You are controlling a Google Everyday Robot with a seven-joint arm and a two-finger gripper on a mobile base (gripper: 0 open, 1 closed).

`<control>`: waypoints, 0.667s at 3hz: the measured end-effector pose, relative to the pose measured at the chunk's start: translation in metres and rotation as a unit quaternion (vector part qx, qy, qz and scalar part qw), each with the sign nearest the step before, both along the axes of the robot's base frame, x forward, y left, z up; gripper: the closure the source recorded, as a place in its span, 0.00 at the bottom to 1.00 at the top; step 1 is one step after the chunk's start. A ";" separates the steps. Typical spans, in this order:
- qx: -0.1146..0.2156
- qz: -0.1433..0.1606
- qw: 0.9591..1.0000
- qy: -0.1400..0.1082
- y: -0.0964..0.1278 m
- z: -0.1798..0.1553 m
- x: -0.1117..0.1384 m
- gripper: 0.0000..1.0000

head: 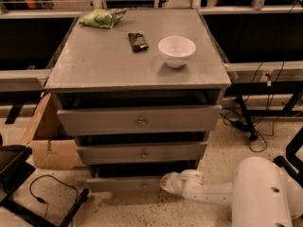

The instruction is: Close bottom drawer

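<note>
**Three grey drawers, and the gripper at the lowest one's end**

Three drawers stack in the front of a grey cabinet. The bottom drawer (125,184) is the lowest and narrowest of them, at 6 o'clock of the cabinet, just above the speckled floor (142,212). Its shallow front panel carries a small round knob (143,186), and a dark gap shows above the panel. How far it stands out from the cabinet is hard to judge.

At 3 o'clock of that panel, right at its end, sits the gripper (164,182). It seems to touch the panel's end, though I cannot tell whether it is clenched or released. Its white arm (208,193) runs on toward 3 o'clock, low over the floor, to the robot's rounded white body (265,195) in the picture's 4 o'clock corner.

At 12 o'clock of the bottom drawer comes the middle drawer (113,153), then the top drawer (104,120), each wider and each with a dark gap above it. On the cabinet top (94,65) a white bowl (176,51) stands upright toward 2 o'clock. A dark packet (138,41) lies just beside it at its 10 o'clock, and a green bag (102,18) lies at the top's 11 o'clock corner.

At 9 o'clock of the cabinet a cardboard box (47,145) leans close to its side. A black cable (45,189) loops over the floor at 8 o'clock.
</note>
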State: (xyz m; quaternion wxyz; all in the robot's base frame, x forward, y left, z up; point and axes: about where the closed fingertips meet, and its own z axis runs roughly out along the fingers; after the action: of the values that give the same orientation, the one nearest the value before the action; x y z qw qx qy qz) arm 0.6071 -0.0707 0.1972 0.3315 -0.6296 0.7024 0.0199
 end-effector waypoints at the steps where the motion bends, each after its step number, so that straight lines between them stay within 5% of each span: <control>1: 0.000 0.000 1.000 0.000 0.000 0.000 0.000 0.12; 2: 0.000 0.000 1.000 0.000 0.000 0.000 0.000 0.00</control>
State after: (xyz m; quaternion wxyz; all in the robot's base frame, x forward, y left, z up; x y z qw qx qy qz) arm 0.6071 -0.0706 0.1971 0.3314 -0.6296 0.7024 0.0200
